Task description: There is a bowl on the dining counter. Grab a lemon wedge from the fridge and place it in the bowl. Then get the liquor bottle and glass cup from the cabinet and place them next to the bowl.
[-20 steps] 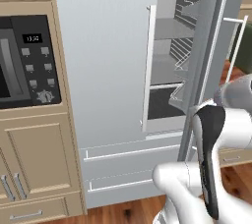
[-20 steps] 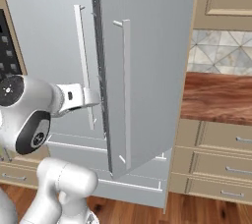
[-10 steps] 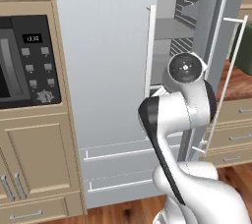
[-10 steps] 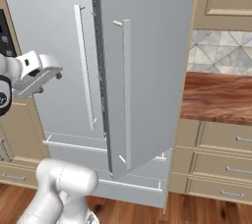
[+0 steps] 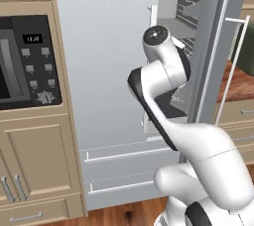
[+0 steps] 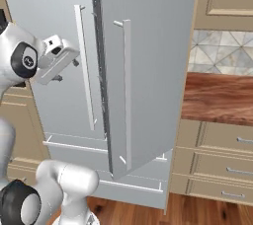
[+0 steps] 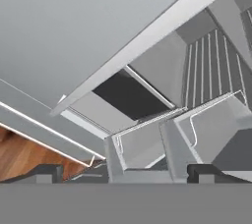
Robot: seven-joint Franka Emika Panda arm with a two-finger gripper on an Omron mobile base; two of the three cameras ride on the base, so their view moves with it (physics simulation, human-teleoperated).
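With its jaws spread wide and holding nothing, the gripper (image 7: 125,171) faces the fridge (image 5: 114,71) interior past the open right door (image 6: 143,71), looking at wire shelves (image 7: 211,66) and door bins (image 7: 142,144); I cannot make out the lemon wedge.

Both base views look forward from close behind the arm, left and right, sharing the fridge (image 5: 114,71) with its open door (image 6: 143,71); the hand view looks tilted into the fridge's interior.

arm (image 5: 163,86) folded, elbow raised high; claw (image 7: 125,173) held tilted, fingers spread wide, nothing between them.
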